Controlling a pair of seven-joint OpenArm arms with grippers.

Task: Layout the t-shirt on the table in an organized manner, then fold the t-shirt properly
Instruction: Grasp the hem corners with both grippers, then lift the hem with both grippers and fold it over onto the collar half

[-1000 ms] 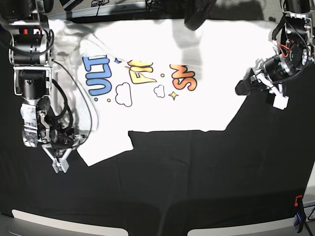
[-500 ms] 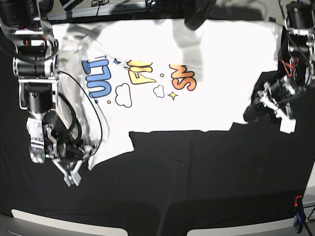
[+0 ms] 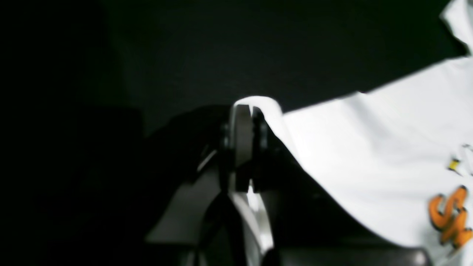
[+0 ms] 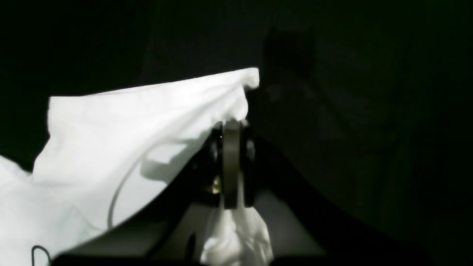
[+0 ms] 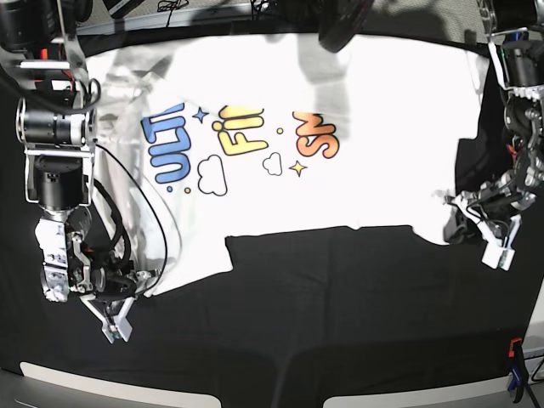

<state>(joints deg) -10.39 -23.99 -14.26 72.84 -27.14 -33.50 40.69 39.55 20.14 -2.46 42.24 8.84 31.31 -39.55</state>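
Shirt [image 5: 340, 178] lies print-up across the far half of the table [image 5: 340, 323], partly spread. Left gripper [image 3: 245, 111] clenched on a corner of its edge; right gripper [image 4: 231, 127] clenched on a bunched corner, cloth draping away from it. Judgement: light, limp, non-fragile fabric; sags and wrinkles between holds, may slide on the black cloth. Best taken at corners, hems or shoulder seams, kept taut between both arms

Both arms have drawn nearer the camera — the t-shirt [image 5: 357, 183] now stretches lower, flatter.
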